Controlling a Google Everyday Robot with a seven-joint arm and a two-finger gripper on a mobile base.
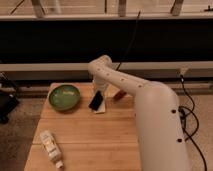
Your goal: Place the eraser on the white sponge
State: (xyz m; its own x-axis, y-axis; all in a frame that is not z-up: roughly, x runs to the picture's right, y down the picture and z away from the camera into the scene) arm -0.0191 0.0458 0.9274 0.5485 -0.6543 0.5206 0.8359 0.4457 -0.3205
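Wooden bench (100,135) in the middle of the view, dark wall and pale rail behind. White arm (145,100) reaching in from the right, bending over the far part of the bench. Gripper (98,95) low at the far centre, right above a dark eraser (96,100). Eraser tilted, lower end at or on the white sponge (101,108), which lies flat on the bench. Cannot tell whether the jaws grasp the eraser or stand released. Green bowl (64,96) just left of the sponge, at the far left of the bench. White bottle (51,148) lying on its side near the front left edge, well apart from the rest. Small reddish object (119,94) beside the arm, right of the sponge; kind unclear.
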